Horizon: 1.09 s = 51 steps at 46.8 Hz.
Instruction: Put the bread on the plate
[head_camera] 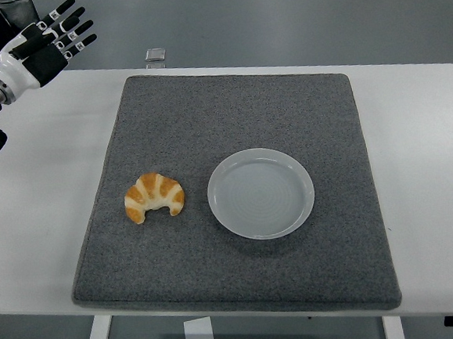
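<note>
Well, your black-and-white left hand (44, 44) hangs open-fingered, well apart from the golden crescent croissant (155, 196) beside the round white plate (260, 193).

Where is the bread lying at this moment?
In the head view the bread lies on the grey mat, left of centre, just left of the empty white plate and not touching it. The left hand is far off, at the top left.
</note>
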### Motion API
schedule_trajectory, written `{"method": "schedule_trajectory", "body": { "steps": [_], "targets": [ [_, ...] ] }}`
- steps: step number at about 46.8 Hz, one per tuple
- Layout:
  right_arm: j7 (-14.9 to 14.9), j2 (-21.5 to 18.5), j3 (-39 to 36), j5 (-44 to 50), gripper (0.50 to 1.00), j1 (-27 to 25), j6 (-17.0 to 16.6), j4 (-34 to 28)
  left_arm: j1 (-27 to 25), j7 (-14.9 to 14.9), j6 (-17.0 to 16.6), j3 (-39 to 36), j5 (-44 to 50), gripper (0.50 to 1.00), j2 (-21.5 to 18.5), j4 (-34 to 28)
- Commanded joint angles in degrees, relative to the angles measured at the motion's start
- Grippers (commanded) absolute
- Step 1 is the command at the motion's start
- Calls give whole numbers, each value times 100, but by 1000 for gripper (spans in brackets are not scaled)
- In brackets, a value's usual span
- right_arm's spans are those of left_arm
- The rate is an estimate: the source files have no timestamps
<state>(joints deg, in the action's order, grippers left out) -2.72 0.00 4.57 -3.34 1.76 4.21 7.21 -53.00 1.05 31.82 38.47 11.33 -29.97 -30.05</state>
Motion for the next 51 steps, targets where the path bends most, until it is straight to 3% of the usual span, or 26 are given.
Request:
{"method": "schedule_trajectory", "body": {
  "steps": [1, 39, 51],
  "targets": [
    [0, 0, 0, 0, 952, 0, 1, 0, 0, 0, 0, -6, -16, 1000, 9, 0],
    [0, 0, 0, 0, 952, 0, -8, 0, -79, -17, 70, -85, -420, 999, -70, -44],
    [0, 0, 0, 0, 952, 0, 1, 0, -44, -140, 79, -33, -1185, 999, -870, -1090]
  ]
}}
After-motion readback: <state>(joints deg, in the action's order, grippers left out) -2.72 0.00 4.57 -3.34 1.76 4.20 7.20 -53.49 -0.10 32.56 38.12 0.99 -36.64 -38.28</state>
